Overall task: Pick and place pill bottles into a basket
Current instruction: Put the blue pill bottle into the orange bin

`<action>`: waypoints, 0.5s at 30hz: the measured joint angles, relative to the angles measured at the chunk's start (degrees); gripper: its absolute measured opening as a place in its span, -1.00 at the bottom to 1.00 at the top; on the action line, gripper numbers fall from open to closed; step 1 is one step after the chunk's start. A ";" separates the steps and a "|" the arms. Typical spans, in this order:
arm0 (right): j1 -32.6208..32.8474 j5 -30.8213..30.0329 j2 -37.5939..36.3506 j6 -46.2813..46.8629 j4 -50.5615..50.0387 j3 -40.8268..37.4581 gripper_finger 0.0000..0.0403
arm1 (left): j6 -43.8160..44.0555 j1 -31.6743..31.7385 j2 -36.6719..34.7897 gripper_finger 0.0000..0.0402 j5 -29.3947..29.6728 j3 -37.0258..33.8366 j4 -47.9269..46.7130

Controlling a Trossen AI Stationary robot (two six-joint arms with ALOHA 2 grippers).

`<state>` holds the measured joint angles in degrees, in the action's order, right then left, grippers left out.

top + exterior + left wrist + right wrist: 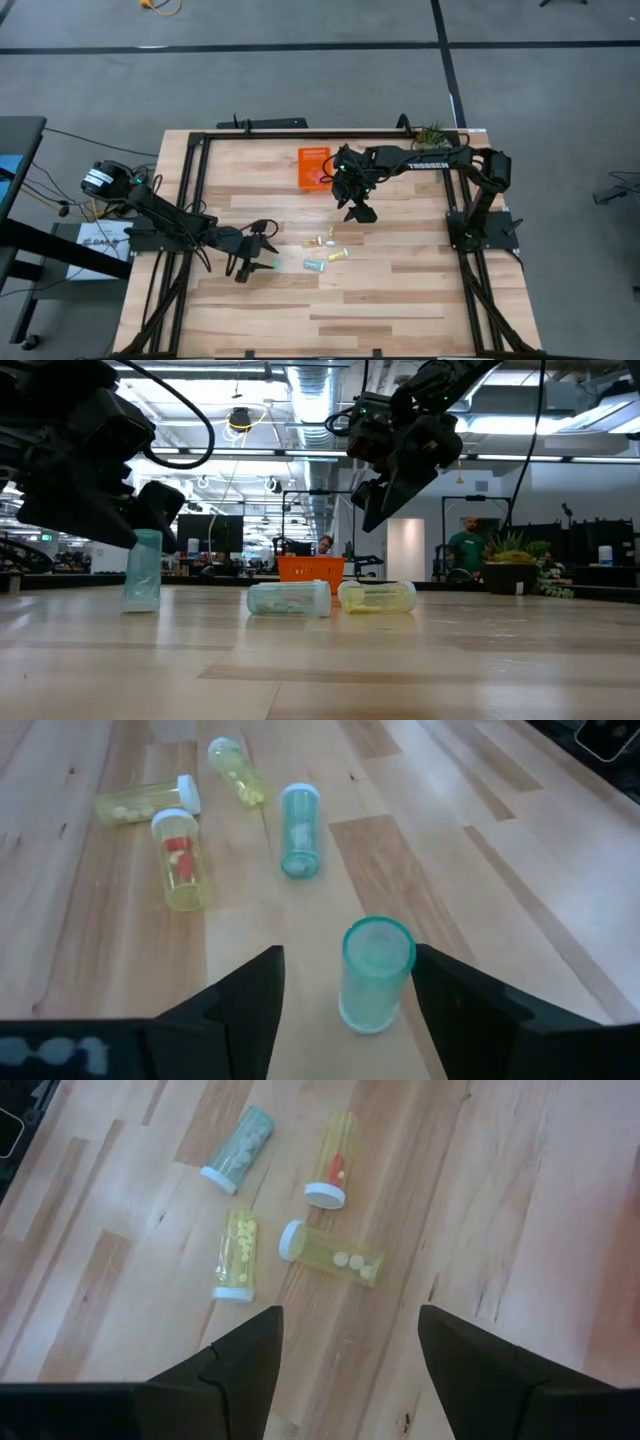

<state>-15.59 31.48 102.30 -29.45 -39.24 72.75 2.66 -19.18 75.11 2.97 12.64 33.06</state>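
My left gripper (pixel 348 960) is open near the table's left front. Its fingers stand on either side of a pale teal bottle (pixel 375 972) without touching it. That bottle stands upside down on its cap on the table (pixel 143 570). Beyond it lie one more teal bottle (pixel 298 830) and three yellowish bottles (pixel 180 860) on their sides. My right gripper (pixel 350 1315) is open and empty. It hangs above the table (pixel 360 212), over the lying bottles (pixel 335 1255). The orange basket (pixel 313 167) stands at the table's far middle, to the left of the right gripper.
A small green potted plant (pixel 432 132) stands at the far right corner. A black frame rail (pixel 190 200) runs round the table top. People show in the room beyond the table (pixel 465 550). Bare wood lies toward the near edge (pixel 330 310).
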 joint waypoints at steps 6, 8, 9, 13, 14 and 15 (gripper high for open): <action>0.00 0.00 0.00 -0.02 0.02 0.00 0.12 | -0.30 0.22 0.00 0.04 -1.94 0.00 0.74; 0.00 0.00 0.00 -0.02 0.02 0.00 0.12 | -0.54 0.22 0.00 0.04 -2.58 0.00 0.76; 0.00 0.00 0.00 -0.02 0.02 0.00 0.12 | -0.65 0.22 0.00 0.04 -2.60 0.00 0.75; 0.00 0.00 0.00 0.00 0.02 0.00 0.12 | -1.52 0.22 0.00 0.04 -2.63 0.00 0.75; 0.00 0.00 0.00 -0.02 0.02 0.00 0.12 | -1.87 0.22 0.00 0.04 -2.63 0.00 0.75; 0.00 0.00 0.00 0.00 0.02 0.00 0.12 | -2.18 0.22 0.00 0.04 -2.59 0.00 0.75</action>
<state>-15.59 31.48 102.30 -29.45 -39.22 72.75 0.48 -18.96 75.11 0.38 12.64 33.80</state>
